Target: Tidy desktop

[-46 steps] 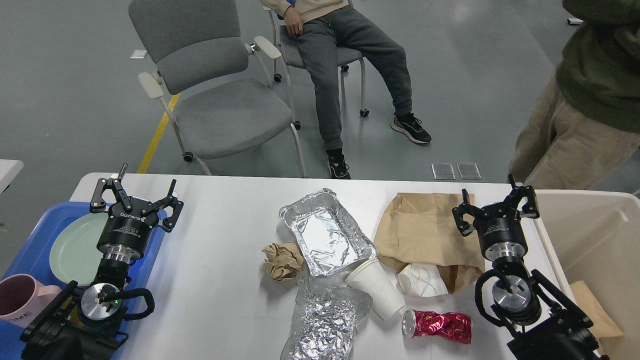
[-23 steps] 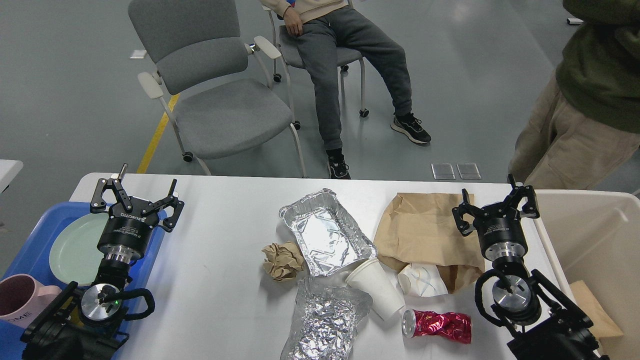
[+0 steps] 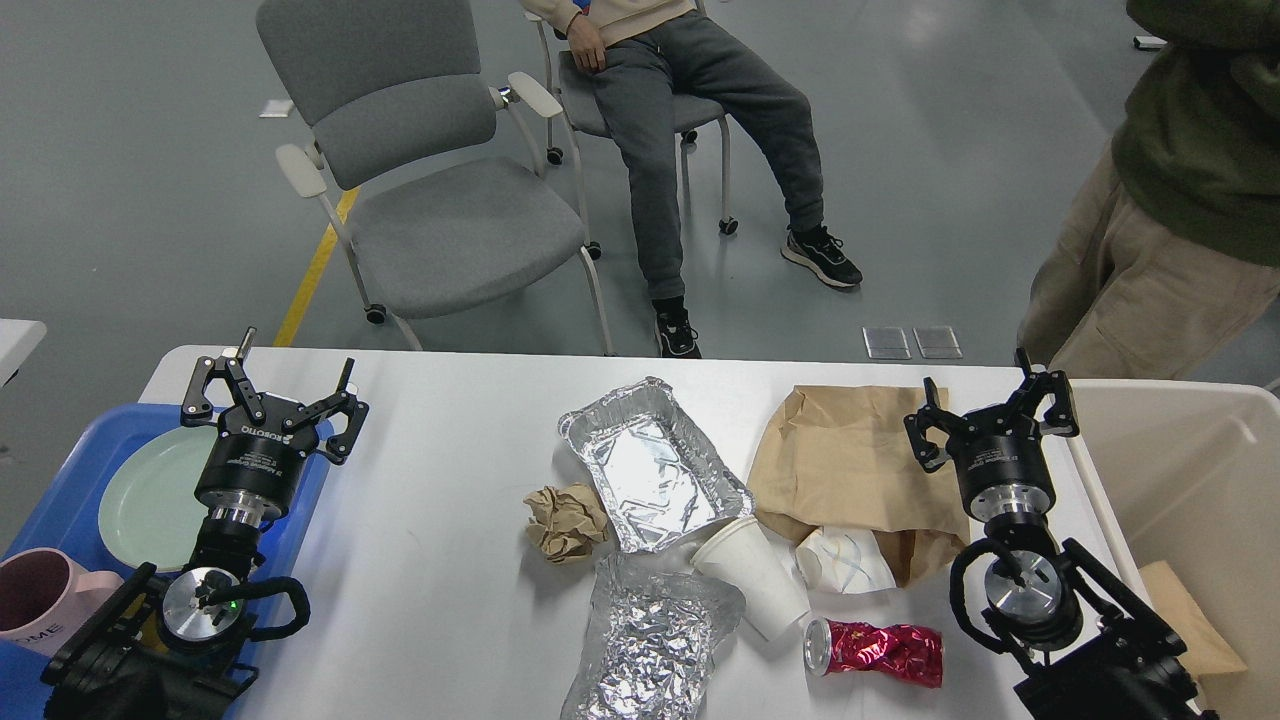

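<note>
The white desktop (image 3: 440,420) carries litter in its middle: a foil tray (image 3: 650,465), a crumpled brown paper ball (image 3: 565,522), crumpled foil (image 3: 650,640), a white paper cup (image 3: 755,575) on its side, a squashed white cup (image 3: 845,560), a flattened red can (image 3: 880,650) and a brown paper bag (image 3: 850,465). My left gripper (image 3: 285,375) stands open at the left edge, above the blue tray. My right gripper (image 3: 990,395) stands open over the bag's right side. Neither holds anything.
A blue tray (image 3: 60,480) at the left holds a pale green plate (image 3: 150,495) and a pink mug (image 3: 40,600). A beige bin (image 3: 1180,480) stands at the right with brown paper in it. A grey chair (image 3: 440,200) and two people are beyond the table.
</note>
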